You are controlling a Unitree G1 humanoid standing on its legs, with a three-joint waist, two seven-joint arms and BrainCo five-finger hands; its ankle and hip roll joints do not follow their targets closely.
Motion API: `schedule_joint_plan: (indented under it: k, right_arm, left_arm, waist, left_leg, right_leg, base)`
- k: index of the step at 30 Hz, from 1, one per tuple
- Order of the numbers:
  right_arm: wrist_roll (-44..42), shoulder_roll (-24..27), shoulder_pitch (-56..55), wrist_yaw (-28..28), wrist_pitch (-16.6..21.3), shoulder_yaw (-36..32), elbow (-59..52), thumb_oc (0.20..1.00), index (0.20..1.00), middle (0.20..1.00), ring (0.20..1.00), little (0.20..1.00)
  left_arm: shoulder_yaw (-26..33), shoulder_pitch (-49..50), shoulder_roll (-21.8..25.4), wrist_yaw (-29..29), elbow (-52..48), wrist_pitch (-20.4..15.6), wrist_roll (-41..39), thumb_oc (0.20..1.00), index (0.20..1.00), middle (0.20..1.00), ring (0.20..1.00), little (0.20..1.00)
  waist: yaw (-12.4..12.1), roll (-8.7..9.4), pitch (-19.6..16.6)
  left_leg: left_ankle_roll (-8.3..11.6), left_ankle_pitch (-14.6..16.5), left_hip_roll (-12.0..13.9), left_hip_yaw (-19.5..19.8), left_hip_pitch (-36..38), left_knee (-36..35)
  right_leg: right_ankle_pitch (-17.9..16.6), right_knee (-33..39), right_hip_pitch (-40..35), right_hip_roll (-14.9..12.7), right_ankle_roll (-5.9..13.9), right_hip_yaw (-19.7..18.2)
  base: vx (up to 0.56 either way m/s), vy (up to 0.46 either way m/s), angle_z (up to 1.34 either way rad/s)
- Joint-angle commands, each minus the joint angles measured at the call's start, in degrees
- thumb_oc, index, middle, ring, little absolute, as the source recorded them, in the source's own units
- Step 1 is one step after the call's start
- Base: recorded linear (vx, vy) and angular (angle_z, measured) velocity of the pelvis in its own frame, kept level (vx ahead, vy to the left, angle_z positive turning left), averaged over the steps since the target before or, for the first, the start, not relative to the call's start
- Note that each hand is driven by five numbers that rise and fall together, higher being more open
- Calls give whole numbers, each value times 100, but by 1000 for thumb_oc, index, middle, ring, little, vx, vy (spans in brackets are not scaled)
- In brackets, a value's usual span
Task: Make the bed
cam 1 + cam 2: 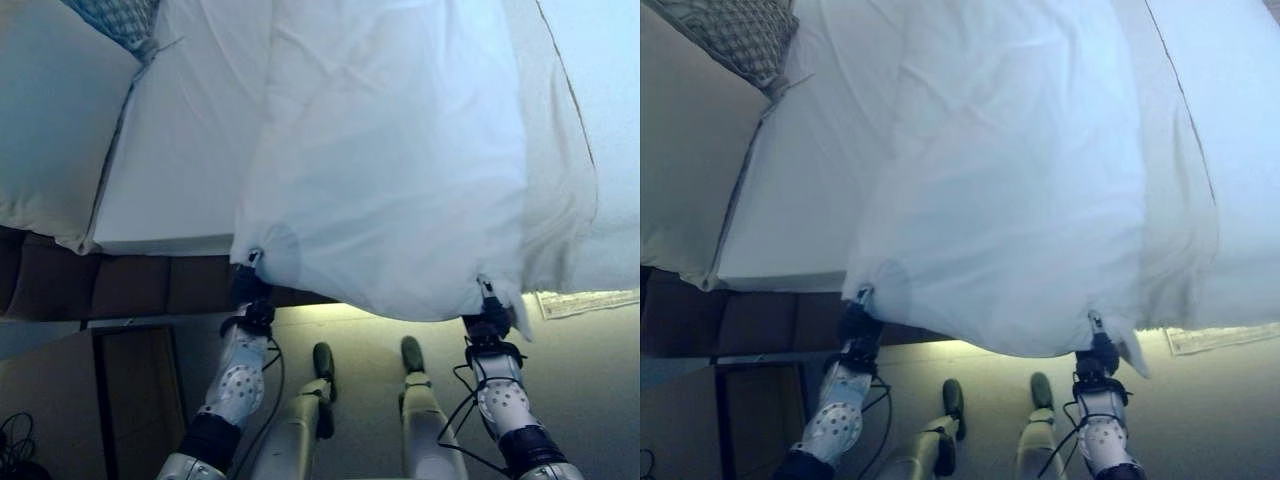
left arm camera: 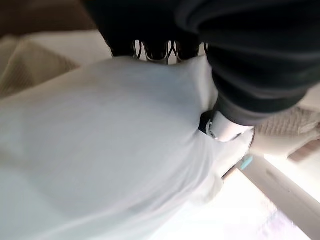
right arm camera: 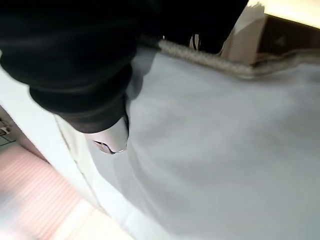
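We see a white sheet (image 1: 390, 170) lifted over the near part of the bed (image 1: 170, 170), held up along its near edge by both of our hands. Our left hand (image 1: 248, 285) pinches the sheet at its near left corner, just past the near edge of the bed; in the left wrist view the fingers (image 2: 157, 50) lie curled against the top of the cloth while the thumb (image 2: 220, 127) presses into it from the other side, so the fabric is clamped between them. Our right hand (image 1: 490, 318) grips the sheet at its near right corner; in the right wrist view the thumb (image 3: 112, 137) presses onto the cloth and the fingers close over the hemmed edge, though most of them are hidden by the dark cover.

Between the two hands the sheet's near edge sags in a shallow curve, hanging beyond the near edge of the bed above the floor (image 1: 580, 380). The rest of the sheet billows up and away from us, covering the middle of the bed. To the left, a bare strip of the mattress remains uncovered. A large white pillow (image 1: 55, 120) lies at the bed's left side, and a patterned cushion (image 1: 735, 35) sits at the far left corner, touching the pillow.
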State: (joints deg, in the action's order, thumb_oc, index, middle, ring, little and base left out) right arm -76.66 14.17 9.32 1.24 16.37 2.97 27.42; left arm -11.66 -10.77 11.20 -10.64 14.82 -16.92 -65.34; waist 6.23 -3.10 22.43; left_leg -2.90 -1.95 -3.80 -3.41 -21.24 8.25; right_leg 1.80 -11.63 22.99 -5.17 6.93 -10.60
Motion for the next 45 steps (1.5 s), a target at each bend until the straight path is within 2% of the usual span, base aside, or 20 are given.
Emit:
schedule_joint_plan:
  k: [1,7,8,9,11,15,18,23,25,26,27,29,32,34,37,38,41,43,44,45]
  right_arm:
    - [308,303,288,-32,84,-13,-18,200,200,200,200,200]
    - [517,789,1189,363,132,248,-143,200,200,200,200,200]
    - [578,936,1549,582,238,457,-566,200,200,200,200,200]
    - [580,935,1549,584,238,457,-568,200,200,200,200,200]
    - [605,1265,1908,812,392,559,-976,200,200,200,200,200]
    - [666,1421,1985,818,531,476,-1377,200,200,200,200,200]
    - [897,1358,1573,751,650,182,-2072,200,200,200,200,200]
    - [1310,1220,828,711,577,-161,-2482,200,200,200,200,200]
    - [1730,931,134,796,497,-275,-2730,200,200,200,200,200]
    - [1741,926,118,807,493,-272,-2745,200,200,200,200,200]
    - [2266,839,-339,820,310,-338,-2580,200,200,200,200,200]
    - [2268,838,-341,822,309,-336,-2583,200,200,200,200,200]
    - [2010,400,-886,337,44,-117,-1072,200,200,200,200,200]
    - [1861,284,-875,279,45,-92,-647,200,200,200,200,200]
    - [1978,62,-794,106,-109,42,861,200,200,200,200,200]
    - [1974,64,-786,99,-107,41,870,200,200,200,200,200]
    - [2174,19,-625,-238,-434,205,2017,200,200,200,200,200]
    - [2318,56,-590,-358,-508,227,2290,200,200,200,200,200]
    - [2660,116,-397,-409,-756,224,3095,200,200,200,200,200]
    - [2660,117,-388,-414,-755,224,3102,200,200,200,200,200]
  left_arm:
    - [219,-85,153,-57,-93,-93,460,200,200,200,200,200]
    - [167,-935,370,-175,433,-12,472,200,200,200,200,200]
    - [145,-1391,577,-278,437,-50,467,200,200,200,200,200]
    - [145,-1391,578,-278,438,-50,467,200,200,200,200,200]
    - [15,-1903,844,-353,93,-138,408,200,200,200,200,200]
    - [75,-2123,1086,-316,-263,-244,346,200,200,200,200,200]
    - [322,-1810,1122,-214,-869,-360,366,200,200,200,200,200]
    - [649,-1097,1113,-218,-1280,-319,622,200,200,200,200,200]
    - [888,-433,871,-337,-1509,-316,748,200,200,200,200,200]
    - [887,-417,869,-345,-1522,-312,755,200,200,200,200,200]
    - [1085,31,659,-410,-1383,-280,995,200,200,200,200,200]
    - [1085,34,659,-411,-1384,-280,996,200,200,200,200,200]
    - [1284,709,130,-404,-581,-321,897,200,200,200,200,200]
    - [1305,745,90,-441,-224,-314,1003,200,200,200,200,200]
    - [1517,619,-149,-655,1349,-363,1277,200,200,200,200,200]
    - [1519,612,-148,-651,1356,-365,1274,200,200,200,200,200]
    - [1806,354,-307,-764,2598,-397,1308,200,200,200,200,200]
    - [1874,306,-280,-755,2901,-382,1457,200,200,200,200,200]
    - [2230,166,-297,-958,3837,-355,1371,200,200,200,200,200]
    - [2235,156,-293,-952,3847,-357,1368,200,200,200,200,200]
  waist:
    - [-7,139,-370]
    - [-34,163,-503]
    - [-35,176,-541]
    - [-33,176,-539]
    - [-40,172,-564]
    - [-36,171,-557]
    - [-23,178,-560]
    - [-30,194,-523]
    - [-41,214,-460]
    - [-40,215,-471]
    - [-49,234,-415]
    - [-52,233,-439]
    - [-96,254,-352]
    - [-110,259,-355]
    - [-151,268,-341]
    - [-151,269,-336]
    - [-183,274,-343]
    - [-186,270,-336]
    - [-204,253,-354]
    - [-202,255,-352]
  left_leg:
    - [415,141,242,-53,113,-107]
    - [571,-10,389,-80,113,-259]
    - [613,-62,433,-61,113,-303]
    - [613,-63,432,-60,114,-304]
    - [651,-106,464,1,111,-321]
    - [662,-108,468,67,102,-308]
    - [664,-115,457,118,84,-325]
    - [659,-148,447,136,30,-371]
    - [647,-165,456,140,-13,-392]
    - [647,-165,456,140,-14,-393]
    - [634,-161,450,141,-2,-406]
    - [635,-174,451,139,-28,-411]
    - [601,-165,442,144,-30,-416]
    - [598,-167,443,131,-44,-421]
    - [591,-140,456,82,-34,-426]
    - [591,-138,456,80,-32,-425]
    - [582,-105,445,42,-17,-412]
    - [578,-88,442,36,-2,-412]
    - [570,-57,430,7,29,-408]
    - [570,-57,430,6,27,-408]
  right_leg:
    - [-450,316,27,196,24,49]
    - [-430,458,-45,242,-6,127]
    - [-413,471,-49,263,-20,180]
    - [-413,471,-51,262,-20,181]
    - [-354,430,-60,285,-33,257]
    - [-282,344,-63,320,-55,285]
    - [-262,306,-38,338,-66,285]
    - [-296,349,14,336,-61,302]
    - [-333,378,49,329,-70,296]
    - [-333,380,49,329,-70,297]
    - [-333,411,16,318,-68,293]
    - [-347,418,42,319,-68,289]
    - [-396,515,1,261,-54,281]
    - [-414,537,12,253,-44,279]
    - [-450,611,-19,204,-19,266]
    - [-450,611,-22,204,-19,264]
    - [-466,657,-51,164,-7,255]
    - [-466,666,-71,147,-6,255]
    - [-485,703,-112,98,10,239]
    - [-487,705,-110,98,11,238]
  base:
    - [-6,-53,10]
    - [-2,-116,0]
    - [0,-66,7]
    - [3,-119,3]
    - [7,-75,1]
    - [9,-33,12]
    - [23,-13,5]
    - [1,-1,1]
    - [0,0,0]
    - [0,0,0]
    - [0,0,0]
    - [0,0,0]
    - [10,3,1]
    - [0,0,0]
    - [15,14,-2]
    - [20,31,-1]
    - [17,24,-1]
    - [30,36,-4]
    - [29,41,-3]
    - [39,51,-3]
